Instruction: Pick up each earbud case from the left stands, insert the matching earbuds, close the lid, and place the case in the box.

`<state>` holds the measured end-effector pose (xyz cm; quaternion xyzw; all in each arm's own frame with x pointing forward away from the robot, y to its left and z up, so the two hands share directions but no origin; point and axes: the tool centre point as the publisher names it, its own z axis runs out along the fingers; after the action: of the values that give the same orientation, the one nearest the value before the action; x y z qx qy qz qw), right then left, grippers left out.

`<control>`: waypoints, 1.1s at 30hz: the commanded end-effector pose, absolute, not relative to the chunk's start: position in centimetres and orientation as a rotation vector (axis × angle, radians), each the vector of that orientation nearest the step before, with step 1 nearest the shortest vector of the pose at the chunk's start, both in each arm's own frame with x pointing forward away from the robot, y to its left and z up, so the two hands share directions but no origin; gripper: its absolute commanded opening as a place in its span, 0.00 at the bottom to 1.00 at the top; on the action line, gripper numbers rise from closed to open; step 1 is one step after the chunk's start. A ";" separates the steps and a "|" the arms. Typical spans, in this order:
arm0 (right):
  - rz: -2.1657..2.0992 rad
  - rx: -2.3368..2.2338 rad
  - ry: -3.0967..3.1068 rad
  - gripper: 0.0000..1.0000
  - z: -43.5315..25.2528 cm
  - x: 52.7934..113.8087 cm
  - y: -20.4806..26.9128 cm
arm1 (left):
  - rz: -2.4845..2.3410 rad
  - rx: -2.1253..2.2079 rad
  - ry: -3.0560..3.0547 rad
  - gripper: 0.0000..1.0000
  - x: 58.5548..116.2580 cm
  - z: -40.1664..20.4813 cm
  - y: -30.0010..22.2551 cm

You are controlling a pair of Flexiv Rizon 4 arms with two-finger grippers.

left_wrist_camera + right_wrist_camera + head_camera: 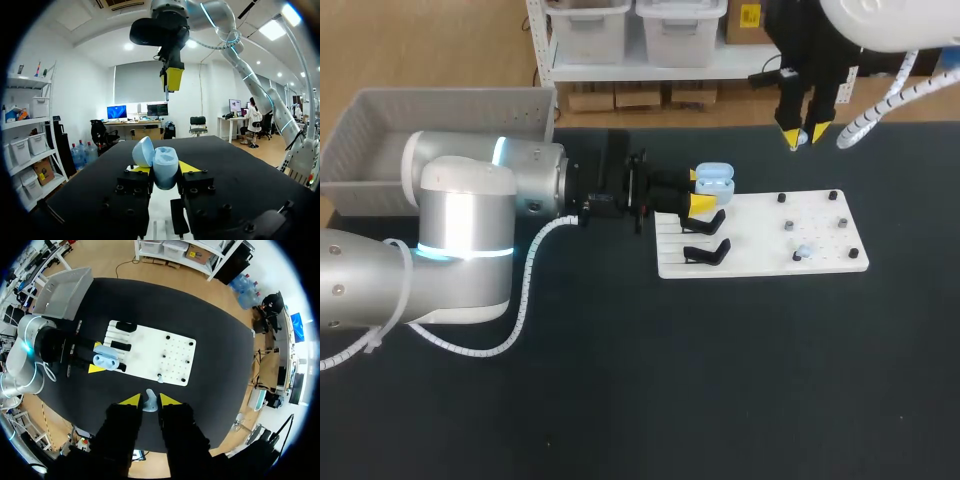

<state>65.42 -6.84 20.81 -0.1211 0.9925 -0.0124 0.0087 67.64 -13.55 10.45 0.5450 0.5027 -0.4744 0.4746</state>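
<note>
Pale blue, lid open, the earbud case [714, 181] is clamped by the left gripper [698, 189] at the left edge of the white board [760, 262]. High over the table [620, 400], the right gripper [145, 401] pinches an earbud [150, 403]. Lowered askew, it may miss the case and fall.

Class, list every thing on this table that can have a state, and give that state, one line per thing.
earbud case: lid open, gripped
left gripper: shut on the earbud case
right gripper: shut on an earbud
other earbud: loose on the white board
black stands: all three empty
box: nothing visible inside
</note>
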 end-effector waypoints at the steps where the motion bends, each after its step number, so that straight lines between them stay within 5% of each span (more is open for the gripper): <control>1: -0.040 -0.376 3.099 0.00 20.8 65.4 -6.8 | -1.156 1.327 1.226 0.00 67.5 10.3 -13.5; 33: -0.084 0.193 3.201 0.00 20.1 63.4 0.1 | -1.156 1.327 1.226 0.00 67.5 10.3 -13.5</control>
<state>62.95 -0.48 20.08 0.0595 0.9976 -0.0187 -0.0291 67.64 -13.55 10.45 0.5450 0.5026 -0.4744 0.4746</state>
